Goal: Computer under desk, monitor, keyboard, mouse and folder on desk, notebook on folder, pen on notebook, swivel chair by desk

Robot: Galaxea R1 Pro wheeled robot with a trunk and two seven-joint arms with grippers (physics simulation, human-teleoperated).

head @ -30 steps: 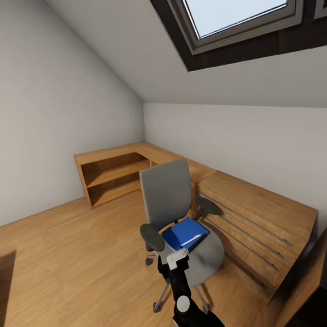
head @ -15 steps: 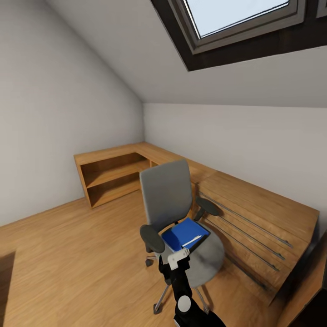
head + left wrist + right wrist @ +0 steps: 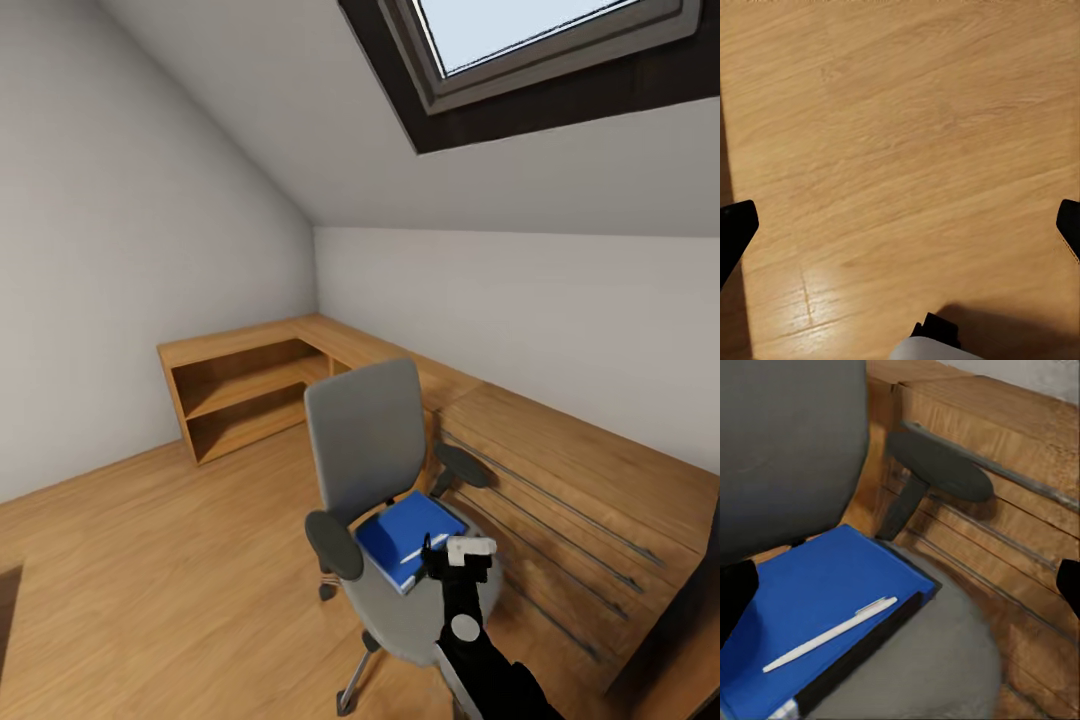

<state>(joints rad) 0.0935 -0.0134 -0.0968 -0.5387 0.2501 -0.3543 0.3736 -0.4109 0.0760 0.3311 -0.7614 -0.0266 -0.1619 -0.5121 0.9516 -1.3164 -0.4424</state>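
Carefully now: right gripper (image 3: pixel 452 553) spread wide (holding nothing) above the pen (image 3: pixel 830 634); I'd descend straight, pinching across its barrel.

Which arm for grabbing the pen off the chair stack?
Right. Its pincer hangs open at the seat edge beside the stack, and its wrist view looks straight at the pen on the blue cover. The left wrist view looks down at floor.
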